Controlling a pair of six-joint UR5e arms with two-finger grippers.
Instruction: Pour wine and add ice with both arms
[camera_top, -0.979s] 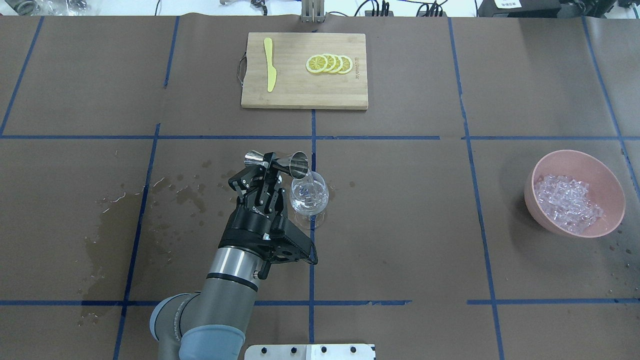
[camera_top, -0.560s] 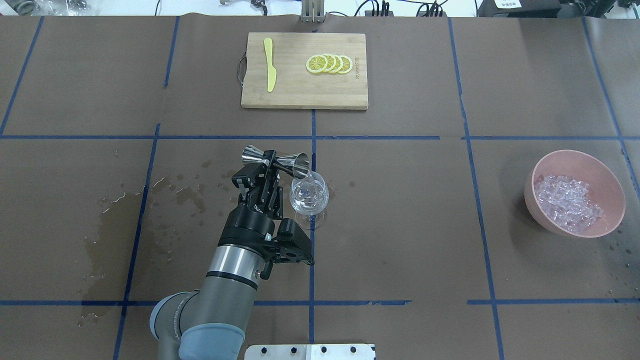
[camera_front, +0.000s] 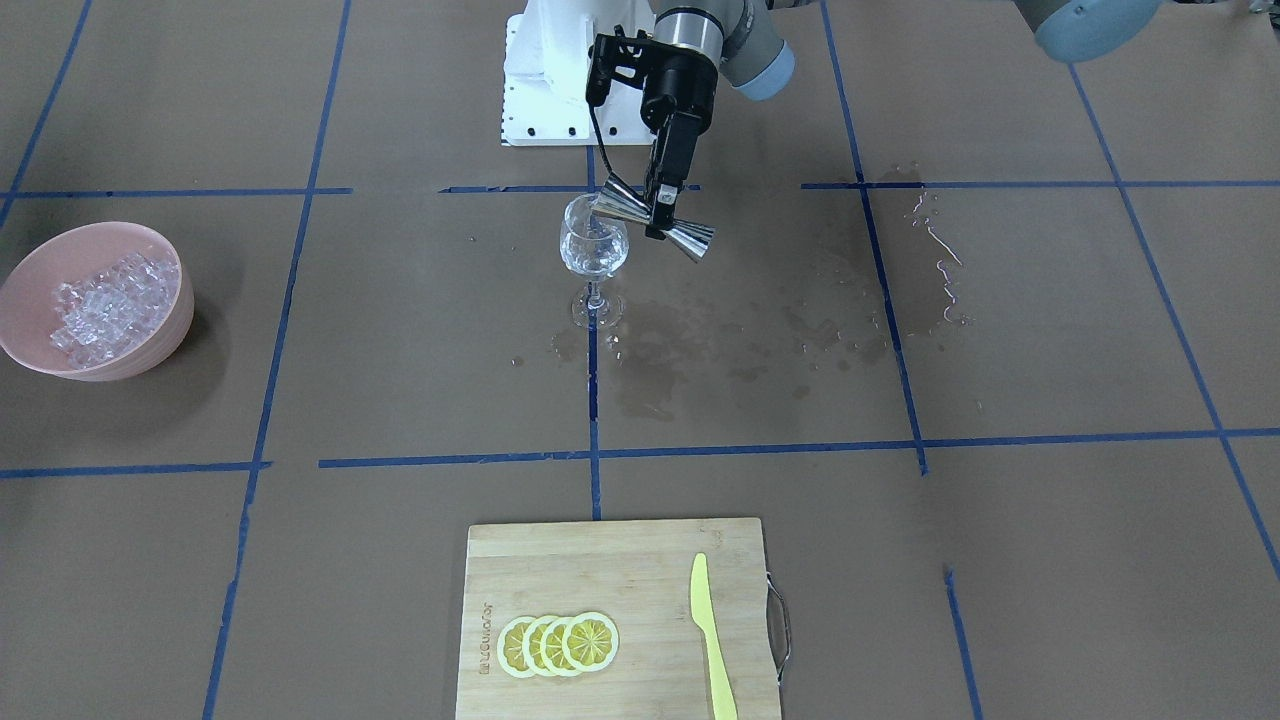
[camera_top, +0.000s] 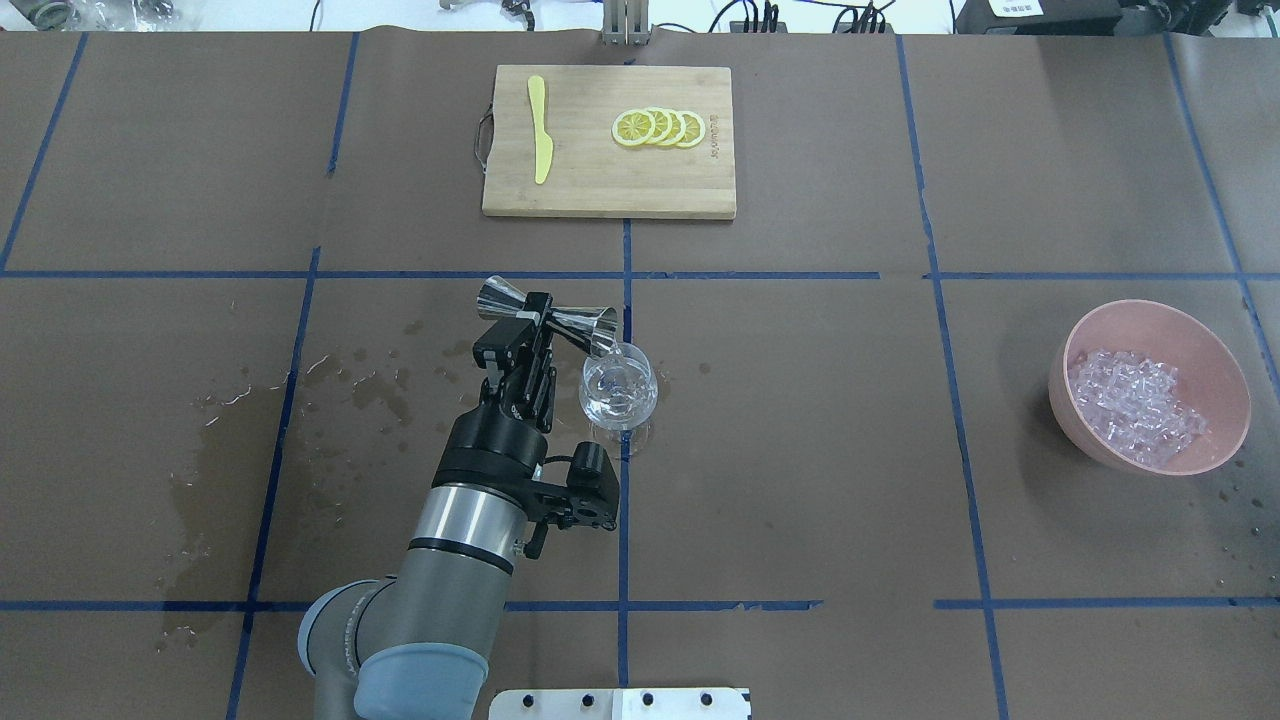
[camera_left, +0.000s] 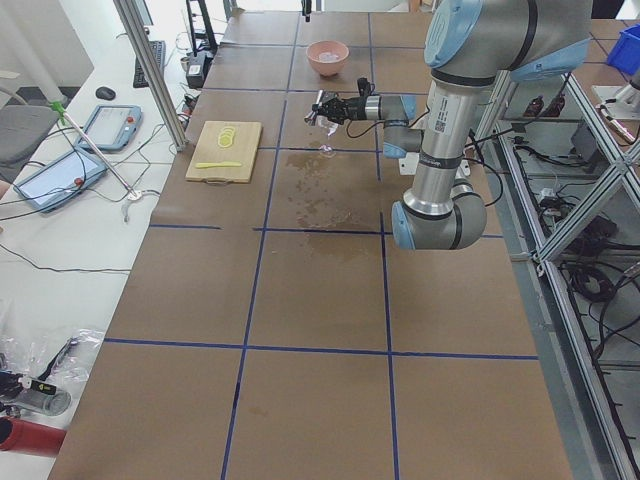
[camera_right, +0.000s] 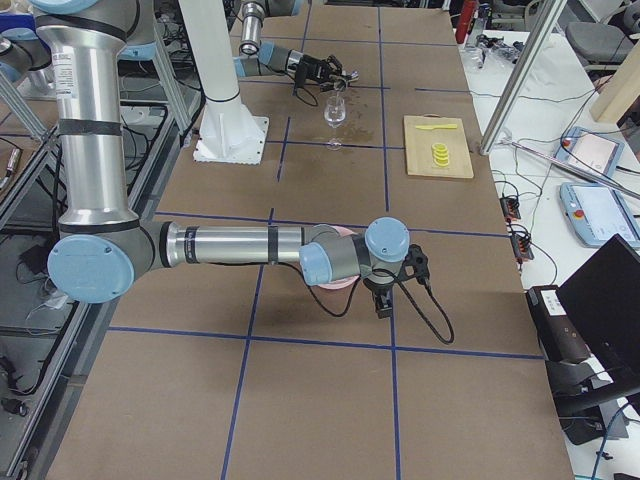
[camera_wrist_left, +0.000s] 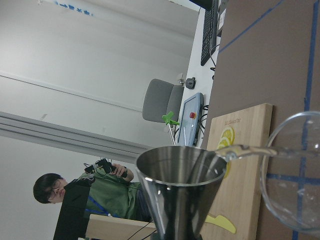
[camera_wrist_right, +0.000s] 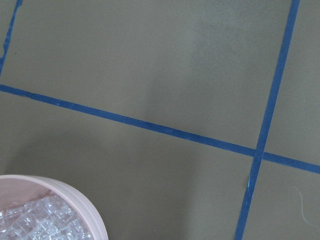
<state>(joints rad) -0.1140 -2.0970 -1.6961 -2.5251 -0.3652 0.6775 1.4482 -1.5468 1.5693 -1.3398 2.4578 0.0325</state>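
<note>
Left gripper (camera_top: 535, 316) was clamped on the narrow waist of a jigger (camera_top: 592, 322), a double cone of polished steel, tipped so that one mouth hung just over the rim of the wine glass (camera_top: 618, 395). From that lip the wine (camera_wrist_left: 245, 150), clear as water, ran in a thin stream into the glass's round bowl, where a shallow pool lay. Pouring looked to be the step in hand, with the ice not yet added. Thin-walled, stemmed and top-heavy, the glass would likely tip at a knock, so righting the jigger and drawing it away called for a path clear of the rim. The ice (camera_top: 1135, 402), a heap of small glassy cubes, sat in a smooth pink bowl (camera_top: 1228, 380) well apart on the robot's right; the right gripper (camera_right: 383, 297) near it was open. Dark wet patches (camera_top: 230, 440) stained the matt brown paper beside the glass. Farther off lay a bamboo board (camera_top: 600, 185) with lemon slices (camera_top: 660, 128).
</note>
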